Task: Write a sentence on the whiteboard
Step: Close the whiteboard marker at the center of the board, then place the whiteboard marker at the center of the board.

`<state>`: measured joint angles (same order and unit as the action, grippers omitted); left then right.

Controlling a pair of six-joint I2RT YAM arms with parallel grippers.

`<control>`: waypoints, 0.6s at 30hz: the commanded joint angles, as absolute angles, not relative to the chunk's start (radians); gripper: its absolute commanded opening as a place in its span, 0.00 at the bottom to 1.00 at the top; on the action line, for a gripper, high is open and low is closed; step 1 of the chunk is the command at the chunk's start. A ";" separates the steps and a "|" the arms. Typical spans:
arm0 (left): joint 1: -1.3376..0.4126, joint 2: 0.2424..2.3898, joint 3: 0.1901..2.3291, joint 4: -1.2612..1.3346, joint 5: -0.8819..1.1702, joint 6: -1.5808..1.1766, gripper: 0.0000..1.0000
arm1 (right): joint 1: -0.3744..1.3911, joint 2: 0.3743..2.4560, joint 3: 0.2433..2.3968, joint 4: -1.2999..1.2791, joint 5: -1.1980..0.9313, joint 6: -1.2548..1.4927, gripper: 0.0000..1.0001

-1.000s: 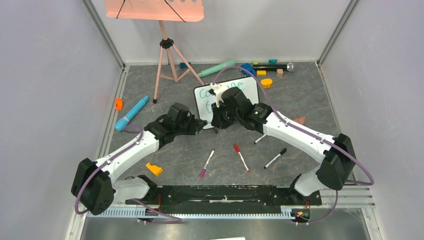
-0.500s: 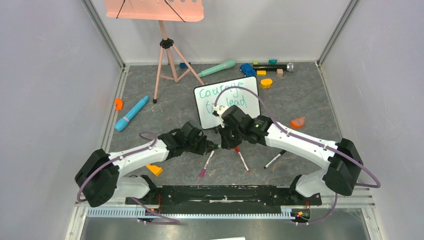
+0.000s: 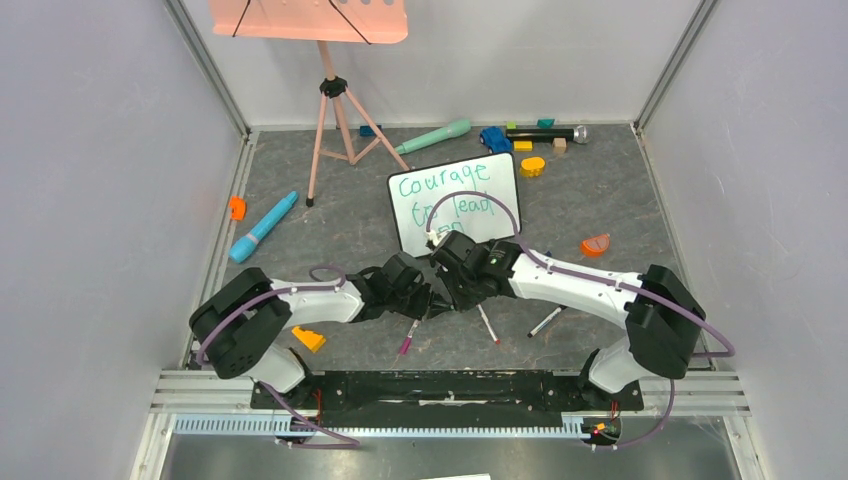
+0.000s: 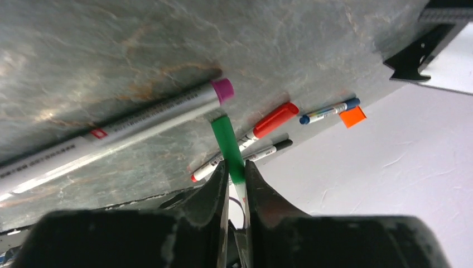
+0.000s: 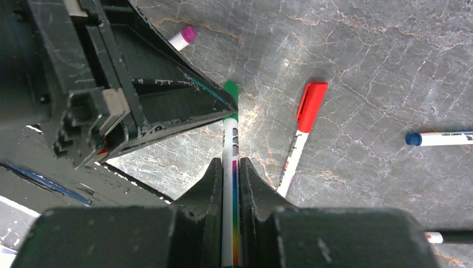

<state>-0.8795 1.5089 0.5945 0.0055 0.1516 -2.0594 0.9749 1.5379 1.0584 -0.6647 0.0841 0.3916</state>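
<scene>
The whiteboard (image 3: pixel 503 218) stands tilted mid-table with the sentence (image 3: pixel 440 185) in teal letters on three lines. Both grippers meet just in front of it. My right gripper (image 3: pixel 449 298) (image 5: pixel 230 162) is shut on the white barrel of a green marker (image 5: pixel 228 145). My left gripper (image 3: pixel 426 296) (image 4: pixel 235 166) comes in from the left, its fingers pressed on both sides of the marker's green cap (image 4: pixel 227 142) (image 5: pixel 230 89). The marker's tip is hidden.
On the floor lie a purple-capped marker (image 3: pixel 412 333) (image 4: pixel 139 117), a red one (image 3: pixel 487 325) (image 5: pixel 304 128), a black one (image 3: pixel 548 320) and a blue-capped one (image 5: pixel 440 138). A pink tripod tray (image 3: pixel 308 20) stands back left. Toys line the back edge (image 3: pixel 530 135); a blue cylinder (image 3: pixel 262 227) and an orange wedge (image 3: pixel 308 338) lie left.
Both arms have drawn back from the whiteboard toward the near edge, uncovering more of the writing. The left gripper has come onto the marker's cap end.
</scene>
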 commanded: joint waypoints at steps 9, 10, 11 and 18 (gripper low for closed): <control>-0.912 1.180 0.702 -0.226 0.179 -1.936 0.28 | 0.969 1.448 0.986 -0.593 0.199 0.418 0.00; -0.909 1.150 0.706 -0.272 0.160 -1.920 0.29 | 0.966 1.417 0.970 -0.584 0.211 0.419 0.00; -0.904 1.117 0.706 -0.322 0.138 -1.897 0.30 | 0.961 1.385 0.951 -0.569 0.215 0.420 0.00; -0.862 1.001 0.731 -0.597 -0.016 -1.478 0.47 | 0.879 1.202 0.800 -0.392 0.169 0.425 0.00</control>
